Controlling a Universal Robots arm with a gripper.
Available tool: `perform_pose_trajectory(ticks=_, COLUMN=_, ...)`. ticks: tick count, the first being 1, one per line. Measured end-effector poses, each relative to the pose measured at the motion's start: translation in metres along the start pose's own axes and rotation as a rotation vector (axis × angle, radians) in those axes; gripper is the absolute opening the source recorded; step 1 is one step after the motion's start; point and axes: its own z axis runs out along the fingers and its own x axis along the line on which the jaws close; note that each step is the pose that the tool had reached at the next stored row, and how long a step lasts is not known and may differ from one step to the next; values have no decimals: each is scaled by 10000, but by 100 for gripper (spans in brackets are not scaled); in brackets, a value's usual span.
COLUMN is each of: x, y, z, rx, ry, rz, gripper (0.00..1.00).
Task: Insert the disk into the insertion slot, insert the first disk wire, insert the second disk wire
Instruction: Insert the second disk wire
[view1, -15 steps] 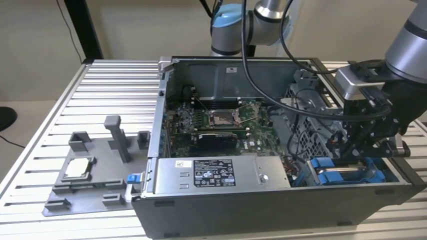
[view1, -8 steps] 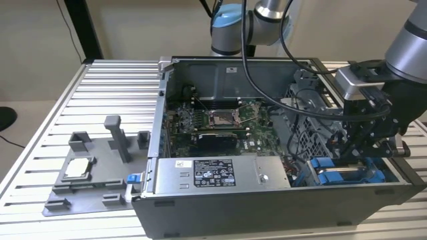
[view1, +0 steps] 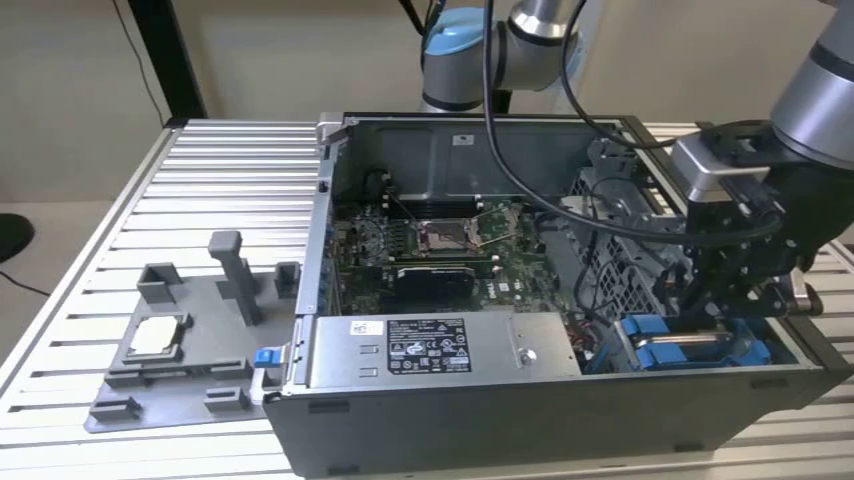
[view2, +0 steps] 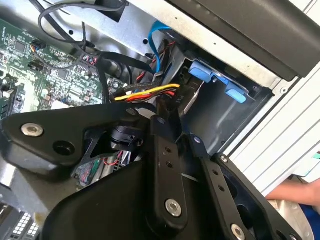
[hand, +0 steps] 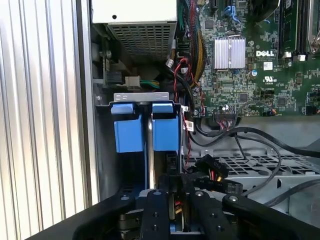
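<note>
Grey fixture plate (view1: 174, 370) at exterior view's left, one chip tray on it. Open computer case (view1: 534, 420) mid-frame, one power supply box (view1: 441, 348). Disk (view1: 694, 350) seated in insertion slot (hand: 102, 145); two blue carrier tabs visible, drive body mostly hidden. Gripper (hand: 172, 200) over slot end beside wire bundle (view2: 147, 92); fingertips hidden, grip state cannot be told.

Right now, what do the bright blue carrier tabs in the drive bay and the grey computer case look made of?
Bright blue carrier tabs: moulded plastic by the look, with an even saturated colour, soft sheen and rounded edges. Grey computer case: probably painted or coated sheet metal, with thin folded walls, a matte grey finish and a perforated panel inside.
</note>
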Motion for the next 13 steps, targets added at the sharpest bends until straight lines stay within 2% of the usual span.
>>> perform_pose_trajectory(ticks=1, x=0, y=-1, z=-22, rx=0, ry=-11, rz=0, gripper=100)
perform_pose_trajectory(ticks=3, x=-10, y=-1, z=-68, rx=1, ry=21, rz=1, gripper=100)
perform_pose_trajectory(ticks=5, x=-19, y=1, z=-128, rx=-1, ry=17, rz=8, gripper=100)
perform_pose_trajectory(ticks=13, x=-25, y=-1, z=-472, rx=0, ry=21, rz=25, gripper=100)
